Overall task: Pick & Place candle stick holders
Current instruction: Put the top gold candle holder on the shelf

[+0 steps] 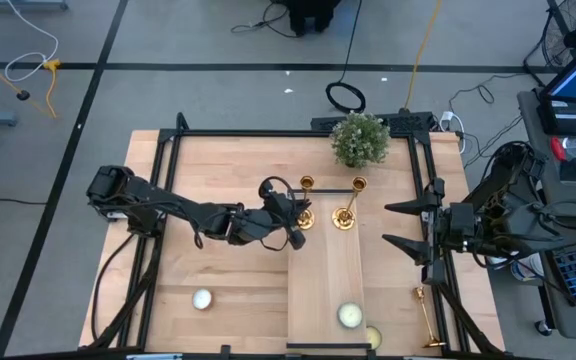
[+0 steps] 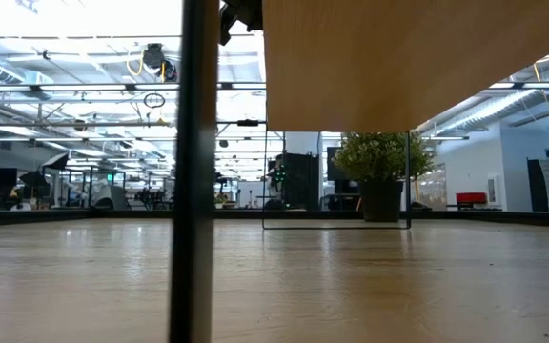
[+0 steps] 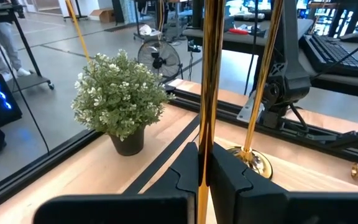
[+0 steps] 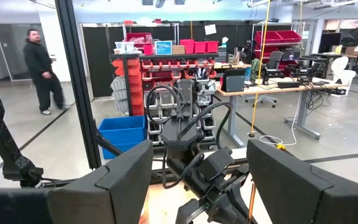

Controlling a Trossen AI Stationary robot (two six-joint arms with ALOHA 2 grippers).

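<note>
The left gripper (image 1: 296, 215) is pinched shut on the stem of a brass candle stick holder (image 3: 205, 93), which is kept upright, apparently so that its base can be set flat on the raised wooden board (image 1: 325, 290). A second holder (image 1: 346, 215) stands upright just beside it on the board, near a potted plant (image 1: 359, 139). A third holder (image 1: 429, 318) lies flat near the table's right edge. The right gripper (image 1: 398, 226) is held at the right edge with fingers spread, empty. Round candles (image 1: 201, 298) rest on the light wooden table (image 1: 218, 270). An open workshop with desks and shelving is seen beyond
</note>
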